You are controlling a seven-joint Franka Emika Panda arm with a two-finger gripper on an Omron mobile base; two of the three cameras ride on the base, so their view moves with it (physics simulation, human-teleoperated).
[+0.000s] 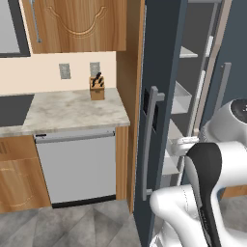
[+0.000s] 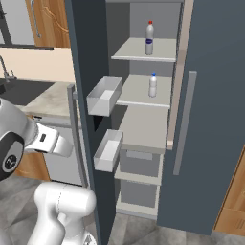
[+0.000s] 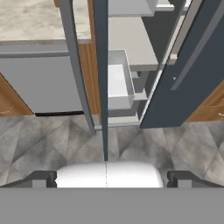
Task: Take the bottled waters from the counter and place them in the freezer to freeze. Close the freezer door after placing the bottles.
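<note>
Already, from the left, the counter [image 1: 72, 111] holds just a knife block [image 1: 97, 87]. From the right, both bottled waters [image 2: 150, 37] stand on freezer [image 2: 143, 124] shelves. Through the hand camera, the gripper [image 3: 112, 178] gapes empty before the freezer door [image 3: 100, 65]'s edge; pushing it closed comes next

No readable text anywhere right now. The red-capped bottle [image 2: 150, 38] on the upper freezer shelf wears a dark label band, but nothing legible on it; the blue-capped bottle [image 2: 152, 85] one shelf down has a pale label, too small to make out. The small black panel [image 1: 146, 103] on the freezer door [image 1: 159, 96] carries no characters that can be read, and the knife block [image 1: 97, 87] on the counter [image 1: 72, 113] is unmarked.
</note>
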